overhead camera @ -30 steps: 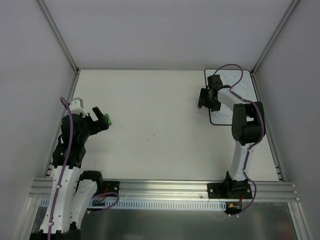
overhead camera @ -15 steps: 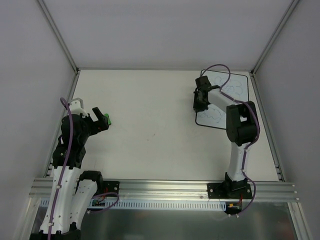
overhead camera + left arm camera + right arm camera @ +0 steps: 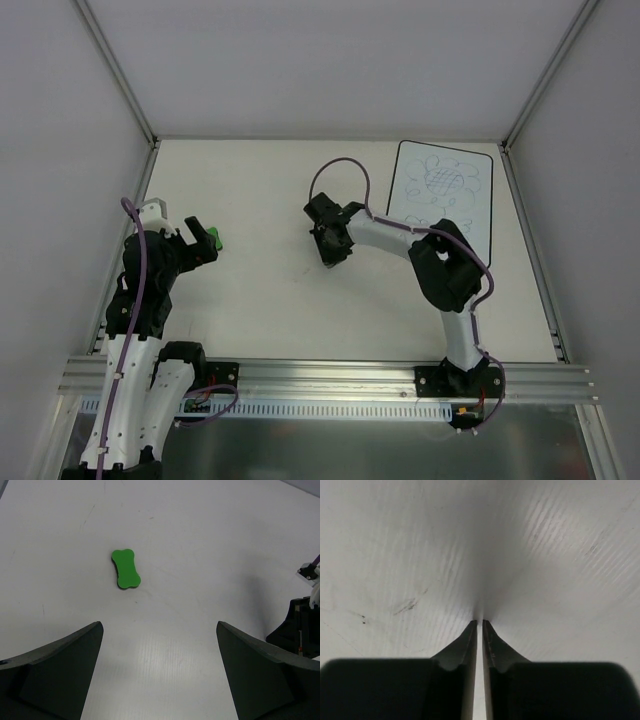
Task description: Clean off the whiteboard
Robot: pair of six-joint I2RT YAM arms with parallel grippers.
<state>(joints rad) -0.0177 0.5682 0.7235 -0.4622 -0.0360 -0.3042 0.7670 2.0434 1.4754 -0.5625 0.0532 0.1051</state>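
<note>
The whiteboard [image 3: 443, 190] lies at the table's back right, slightly tilted, with a blue flower doodle on it; my right arm's elbow covers its near corner. My right gripper [image 3: 328, 250] is off the board, low over the bare table near the middle. In the right wrist view its fingertips [image 3: 480, 622] stand almost together with nothing between them. My left gripper [image 3: 203, 238] hovers at the left side, wide open [image 3: 159, 627] and empty. A green bone-shaped eraser [image 3: 125, 569] lies flat on the table ahead of it, also seen as the green eraser [image 3: 213, 238] in the top view.
Grey walls with metal corner posts [image 3: 118, 70] close the table on three sides. An aluminium rail [image 3: 320, 378] with both arm bases runs along the near edge. A black part of the right arm [image 3: 300, 627] shows at the right edge of the left wrist view.
The right gripper shut and swung left off the whiteboard to the table's middle. The whiteboard shifted a little left and turned. The left arm stayed put.
</note>
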